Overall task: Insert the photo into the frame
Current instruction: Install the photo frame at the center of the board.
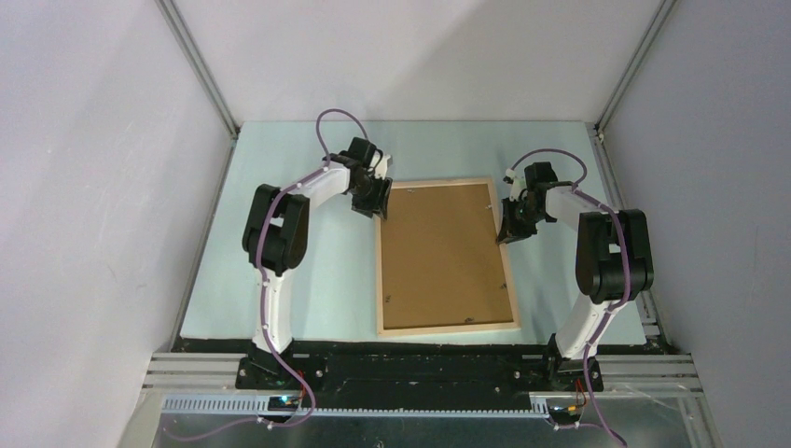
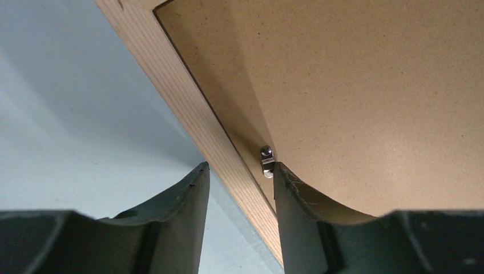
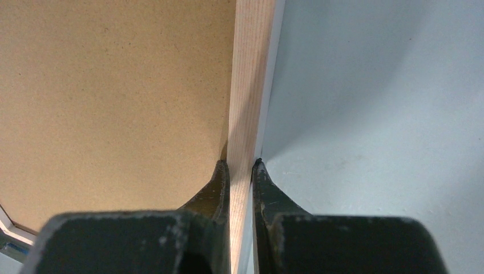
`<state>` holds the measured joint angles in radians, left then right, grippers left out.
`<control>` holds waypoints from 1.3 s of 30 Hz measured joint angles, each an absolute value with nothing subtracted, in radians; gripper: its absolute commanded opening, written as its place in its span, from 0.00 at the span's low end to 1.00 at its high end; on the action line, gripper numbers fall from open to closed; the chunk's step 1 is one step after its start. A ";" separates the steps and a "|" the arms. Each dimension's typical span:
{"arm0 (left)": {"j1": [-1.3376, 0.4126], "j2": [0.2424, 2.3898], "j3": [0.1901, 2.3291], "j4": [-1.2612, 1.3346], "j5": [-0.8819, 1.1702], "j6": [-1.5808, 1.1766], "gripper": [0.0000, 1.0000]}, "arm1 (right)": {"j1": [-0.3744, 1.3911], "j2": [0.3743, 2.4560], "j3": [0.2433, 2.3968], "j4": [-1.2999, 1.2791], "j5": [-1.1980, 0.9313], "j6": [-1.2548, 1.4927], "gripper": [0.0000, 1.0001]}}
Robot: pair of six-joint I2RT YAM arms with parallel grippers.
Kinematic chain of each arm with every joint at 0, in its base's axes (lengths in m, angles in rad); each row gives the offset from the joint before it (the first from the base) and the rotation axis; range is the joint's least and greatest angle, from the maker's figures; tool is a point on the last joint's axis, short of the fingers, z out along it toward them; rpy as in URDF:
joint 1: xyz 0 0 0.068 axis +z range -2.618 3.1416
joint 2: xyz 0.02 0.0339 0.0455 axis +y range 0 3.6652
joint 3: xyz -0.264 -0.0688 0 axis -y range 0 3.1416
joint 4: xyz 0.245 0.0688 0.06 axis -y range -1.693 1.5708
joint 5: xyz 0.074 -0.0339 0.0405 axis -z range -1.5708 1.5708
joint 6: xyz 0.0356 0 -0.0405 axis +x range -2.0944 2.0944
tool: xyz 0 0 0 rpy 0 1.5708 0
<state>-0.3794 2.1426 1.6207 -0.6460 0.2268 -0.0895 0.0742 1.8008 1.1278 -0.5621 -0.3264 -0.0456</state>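
Pale wood forms the thin rectangular frame (image 1: 378, 271), which lies flat on the light blue-green table (image 1: 317, 280), back side up, with a plain brown rectangular backing board (image 1: 446, 252) sitting inside its rails. The left claw (image 1: 379, 205) is at the frame's left rail, close to the far left corner. The left wrist view shows its dark fingers spread, one over the table beside the rail's outer edge, the other over the board just inside the rail. The rail runs between them, with a gap showing on the board side. A small silver metal tab (image 2: 266, 161) sits at the frame's inner edge, right by that inner finger. The right claw (image 1: 511, 229) is at the frame's right rail, toward the far end. Its two fingers pinch the wooden rail from either side, the inner one over the board and the outer one over the table.
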 measured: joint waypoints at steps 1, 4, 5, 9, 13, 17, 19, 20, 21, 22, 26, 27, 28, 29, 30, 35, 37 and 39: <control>-0.382 2.143 1.622 -0.646 0.223 -0.089 0.48 | 0.074 1.801 1.128 -0.562 -0.326 -0.046 0.00; -0.389 2.146 1.627 -0.648 0.217 -0.090 0.43 | 0.074 1.801 1.128 -0.562 -0.327 -0.046 0.00; -0.391 2.146 1.628 -0.649 0.214 -0.091 0.42 | 0.074 1.801 1.127 -0.562 -0.327 -0.046 0.00; -0.392 2.146 1.630 -0.654 0.208 -0.097 0.36 | 0.072 1.801 1.127 -0.564 -0.327 -0.046 0.00; -0.391 2.146 1.633 -0.656 0.202 -0.098 0.31 | 0.070 1.801 1.127 -0.567 -0.327 -0.047 0.00; -0.391 2.146 1.633 -0.656 0.201 -0.105 0.29 | 0.070 1.801 1.127 -0.568 -0.329 -0.049 0.00; -0.391 2.146 1.633 -0.656 0.201 -0.105 0.29 | 0.069 1.801 1.127 -0.568 -0.330 -0.049 0.00; -0.391 2.146 1.633 -0.656 0.201 -0.105 0.31 | 0.068 1.801 1.127 -0.568 -0.330 -0.050 0.00; -0.391 2.146 1.633 -0.656 0.201 -0.105 0.32 | 0.068 1.801 1.127 -0.568 -0.330 -0.050 0.00; -0.391 2.146 1.633 -0.656 0.201 -0.105 0.36 | 0.068 1.801 1.127 -0.568 -0.330 -0.050 0.00; -0.391 2.146 1.633 -0.653 0.201 -0.103 0.50 | 0.068 1.801 1.127 -0.568 -0.331 -0.053 0.00; -0.391 2.146 1.633 -0.653 0.202 -0.101 0.56 | 0.068 1.801 1.127 -0.568 -0.331 -0.053 0.00; -0.393 2.146 1.633 -0.653 0.201 -0.102 0.58 | 0.068 1.801 1.127 -0.568 -0.331 -0.053 0.00; -0.393 2.146 1.633 -0.653 0.202 -0.098 0.64 | 0.068 1.801 1.127 -0.568 -0.331 -0.053 0.00; -0.394 2.146 1.633 -0.653 0.202 -0.097 0.66 | 0.068 1.801 1.127 -0.568 -0.331 -0.053 0.00; -0.395 2.131 1.616 -0.643 0.211 -0.094 0.80 | 0.068 1.801 1.127 -0.568 -0.331 -0.052 0.00; -0.395 2.112 1.586 -0.638 0.218 -0.090 0.83 | 0.068 1.801 1.127 -0.568 -0.331 -0.052 0.00; -0.395 2.080 1.537 -0.629 0.234 -0.078 0.85 | 0.067 1.801 1.127 -0.567 -0.331 -0.052 0.00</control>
